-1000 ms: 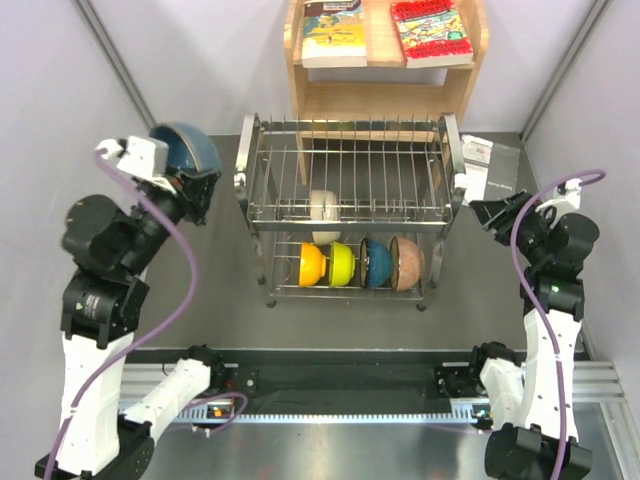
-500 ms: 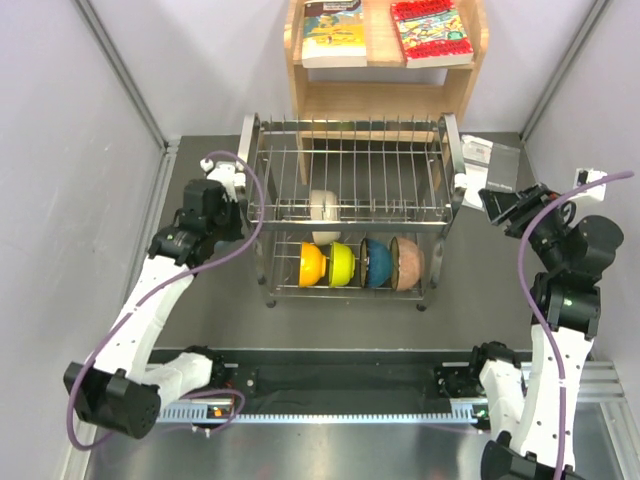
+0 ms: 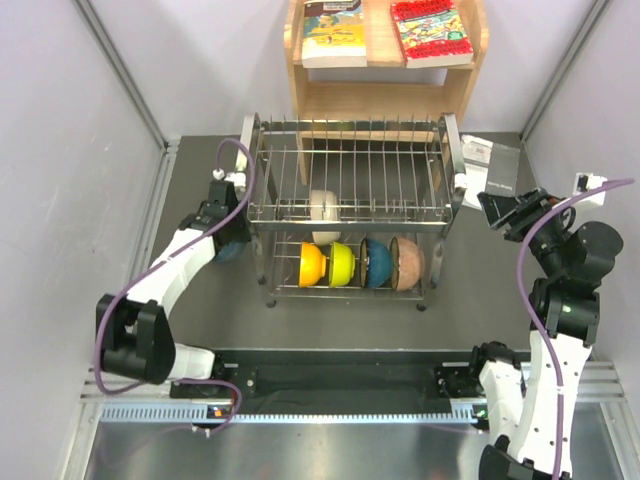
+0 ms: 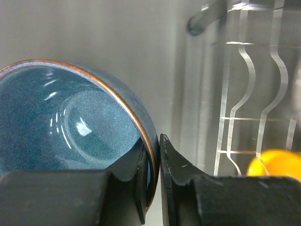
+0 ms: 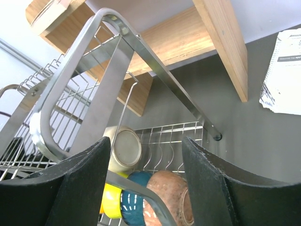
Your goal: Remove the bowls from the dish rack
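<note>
We see: left pincer [image 4: 153, 146] pinching shiny blue bowl [image 4: 70, 122] left of silver wire dish rack [image 3: 350, 190] | right pincer [image 5: 146, 143] wide | dark grey table [image 3: 330, 320] | pale walls [image 3: 60, 150]

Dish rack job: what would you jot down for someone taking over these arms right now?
Left gripper: shut on the blue bowl at its rim, beside the dish rack, left end.
Right gripper: open, empty, by the rack's upper right corner.
In the rack: white bowl at the back of the lower tier; orange, yellow, teal and tan in front.
Done: one bowl out. Left: set it down, unload five.
</note>
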